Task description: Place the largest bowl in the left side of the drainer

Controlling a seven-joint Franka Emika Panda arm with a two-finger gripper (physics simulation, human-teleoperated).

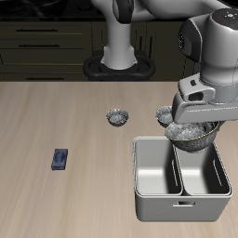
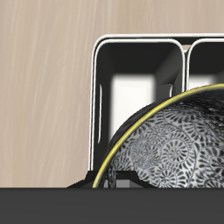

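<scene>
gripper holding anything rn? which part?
Yes: the gripper carries the largest bowl above the drainer, apparently gripped at its rim. The exact contact of the jaws is hidden in both views.

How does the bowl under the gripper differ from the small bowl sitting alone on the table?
The largest bowl is clearly wider than the small bowl. The largest bowl hangs at the gripper above the drainer; the small bowl rests on the table, apart from the drainer. Both share a grey speckled pattern.
</scene>
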